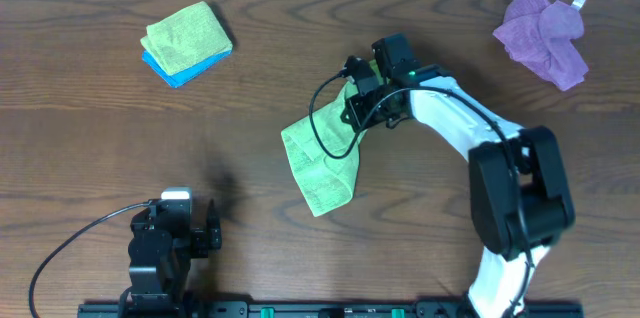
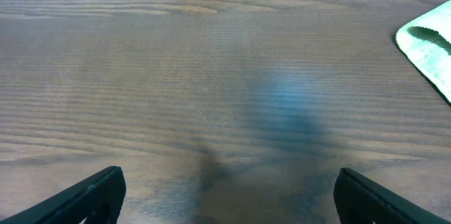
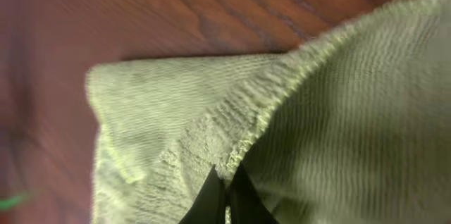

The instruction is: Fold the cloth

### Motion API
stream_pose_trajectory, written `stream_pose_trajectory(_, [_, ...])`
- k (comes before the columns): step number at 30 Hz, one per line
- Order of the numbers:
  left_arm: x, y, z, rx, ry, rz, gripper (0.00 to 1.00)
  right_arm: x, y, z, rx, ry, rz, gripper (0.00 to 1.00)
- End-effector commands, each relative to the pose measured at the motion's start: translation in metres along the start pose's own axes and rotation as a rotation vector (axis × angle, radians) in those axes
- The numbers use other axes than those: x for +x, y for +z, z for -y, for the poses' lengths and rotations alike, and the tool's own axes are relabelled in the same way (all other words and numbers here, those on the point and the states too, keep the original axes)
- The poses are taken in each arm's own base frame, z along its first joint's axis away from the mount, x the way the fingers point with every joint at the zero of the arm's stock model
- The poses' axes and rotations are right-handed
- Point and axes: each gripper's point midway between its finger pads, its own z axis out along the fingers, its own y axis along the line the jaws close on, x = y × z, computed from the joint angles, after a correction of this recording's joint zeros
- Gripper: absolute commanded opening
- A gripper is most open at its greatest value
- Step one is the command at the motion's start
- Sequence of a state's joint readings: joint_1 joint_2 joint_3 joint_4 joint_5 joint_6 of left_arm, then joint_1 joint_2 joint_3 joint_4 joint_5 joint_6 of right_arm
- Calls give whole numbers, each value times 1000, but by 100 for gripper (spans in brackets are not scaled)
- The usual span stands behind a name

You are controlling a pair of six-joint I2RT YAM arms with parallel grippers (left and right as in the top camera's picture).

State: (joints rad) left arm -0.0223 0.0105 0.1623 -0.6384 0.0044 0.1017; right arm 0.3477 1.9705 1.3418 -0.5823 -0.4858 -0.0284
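Right claw (image 1: 356, 108) is pinching the green cloth (image 1: 322, 163) at its upper corner, centre frame. The cloth trails down-left from that pinch across the worktop (image 1: 100, 138). Left claw (image 2: 225, 196), spread wide at lower left, sits well apart and farther off.

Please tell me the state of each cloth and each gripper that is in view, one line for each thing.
Green cloth: partly folded, one edge pinched and lifted.
Right gripper: shut on the green cloth's edge.
Left gripper: open, holding nothing, over bare wood.
Stacked cloths: folded, a yellow-green one lying on a blue one.
Purple cloth: crumpled, not folded, untouched.
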Motion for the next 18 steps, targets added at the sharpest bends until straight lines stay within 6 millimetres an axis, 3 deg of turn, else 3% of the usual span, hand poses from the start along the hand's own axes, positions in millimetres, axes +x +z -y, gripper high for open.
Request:
stream_pose_trajectory(1, [2, 1, 6, 32, -6, 0, 95, -24, -47, -22, -13, -9, 103, 1])
stream_pose_trajectory(4, [-3, 1, 7, 43, -17, 20, 96, -18, -74, -27, 43, 16, 107, 1])
stream_pose_trajectory(8, [-24, -1, 17, 110, -168, 96, 95, -1, -96, -22, 134, 39, 71, 1])
stream_pose_trajectory(18, [-36, -10, 41, 274, -440, 89, 95, 34, -116, 1, 211, 182, -27, 1])
